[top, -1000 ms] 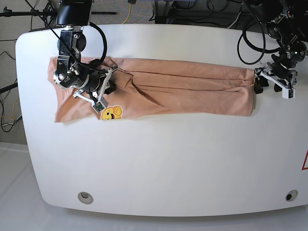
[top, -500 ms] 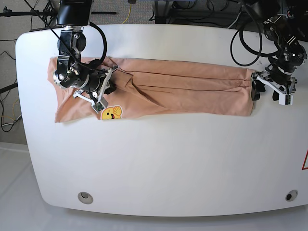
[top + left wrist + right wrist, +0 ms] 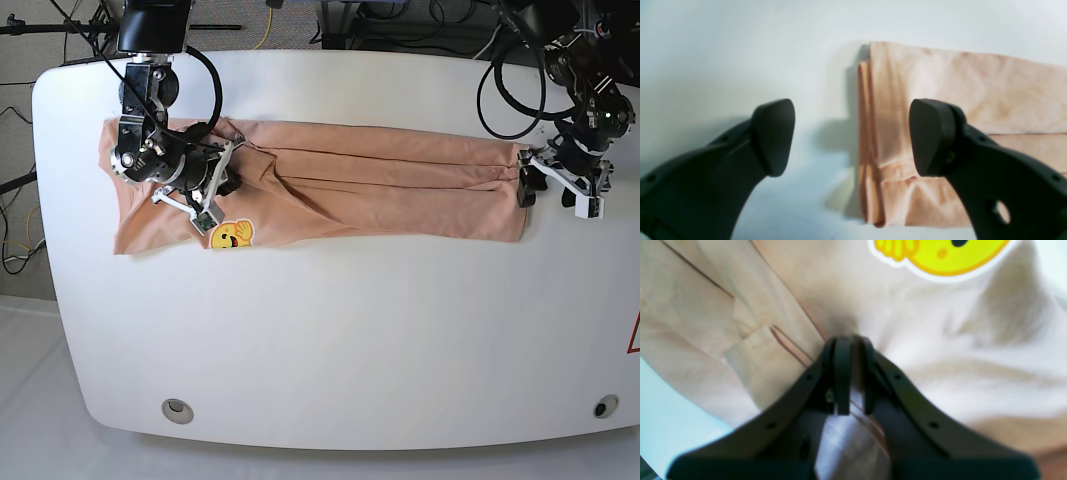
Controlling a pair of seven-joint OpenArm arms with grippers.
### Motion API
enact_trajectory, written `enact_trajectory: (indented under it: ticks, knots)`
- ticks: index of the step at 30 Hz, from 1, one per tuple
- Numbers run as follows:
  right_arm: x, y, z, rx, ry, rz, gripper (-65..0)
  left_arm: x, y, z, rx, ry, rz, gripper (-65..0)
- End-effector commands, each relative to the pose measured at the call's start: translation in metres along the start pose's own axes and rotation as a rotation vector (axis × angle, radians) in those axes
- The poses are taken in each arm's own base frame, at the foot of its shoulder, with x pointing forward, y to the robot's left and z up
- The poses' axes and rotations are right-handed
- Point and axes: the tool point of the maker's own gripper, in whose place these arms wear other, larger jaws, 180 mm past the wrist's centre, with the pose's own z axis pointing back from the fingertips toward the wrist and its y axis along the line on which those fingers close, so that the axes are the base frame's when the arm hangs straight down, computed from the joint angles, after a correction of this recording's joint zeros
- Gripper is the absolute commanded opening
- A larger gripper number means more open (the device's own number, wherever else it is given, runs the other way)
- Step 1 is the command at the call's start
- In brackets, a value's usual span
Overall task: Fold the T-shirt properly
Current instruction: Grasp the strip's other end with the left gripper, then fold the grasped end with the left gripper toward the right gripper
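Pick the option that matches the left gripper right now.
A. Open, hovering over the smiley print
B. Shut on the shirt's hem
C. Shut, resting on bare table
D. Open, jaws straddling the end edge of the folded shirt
D: in the left wrist view the left gripper stands wide open with nothing between its fingers, and the folded end edge of the T-shirt lies below the gap.

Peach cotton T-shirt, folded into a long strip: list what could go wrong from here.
1. The open left gripper straddles the stacked hem edge of the peach cotton T-shirt; closing now would catch nothing, as it is still above the shirt.
2. The right gripper pinches bunched fabric beside the yellow smiley-face print; lifting could drag the tucked sleeve fold open.
3. Uneven pulling by the two arms may skew the strip on the white table.
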Motion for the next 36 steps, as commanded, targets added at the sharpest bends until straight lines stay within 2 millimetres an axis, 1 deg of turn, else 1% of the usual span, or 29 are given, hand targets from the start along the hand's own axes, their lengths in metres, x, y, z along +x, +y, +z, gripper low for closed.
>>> enact_trajectory:
  ticks: [1, 4, 11, 13, 16, 20, 29, 33, 36]
  knots:
    - [-0.019, -0.003, 0.000, -0.014, 0.088, 0.014, -60.0, 0.009, 0.002, -0.001, -0.006, -0.032, 0.007, -13.9]
    - [-0.020, -0.003, 0.000, -0.014, 0.090, 0.013, -60.0, 0.008, 0.003, -0.006, -0.011, -0.030, 0.025, -13.9]
    - [-0.019, -0.003, 0.001, -0.014, 0.089, 0.014, -60.0, -0.009, 0.001, -0.015, -0.030, 0.010, 0.068, -13.9]
    - [-0.019, -0.003, 0.001, -0.014, 0.089, 0.014, -60.0, -0.006, 0.000, -0.016, -0.033, 0.004, 0.069, -13.9]
    - [-0.019, -0.003, 0.001, -0.014, 0.089, 0.014, -60.0, -0.004, -0.005, -0.019, -0.043, -0.012, 0.081, -13.9]
    - [-0.020, -0.003, 0.001, -0.016, 0.089, 0.015, -60.0, -0.004, -0.008, -0.020, -0.048, -0.011, 0.083, -13.9]
    - [-0.020, -0.003, 0.001, -0.016, 0.089, 0.015, -60.0, -0.010, -0.033, -0.029, -0.103, 0.007, 0.073, -13.9]
    - [-0.018, -0.004, 0.002, -0.018, 0.085, 0.018, -60.0, -0.011, -0.037, -0.030, -0.109, 0.007, 0.078, -13.9]
    - [-0.014, -0.004, 0.004, -0.024, 0.075, 0.026, -60.0, -0.018, -0.037, -0.029, -0.109, 0.021, 0.080, -13.9]
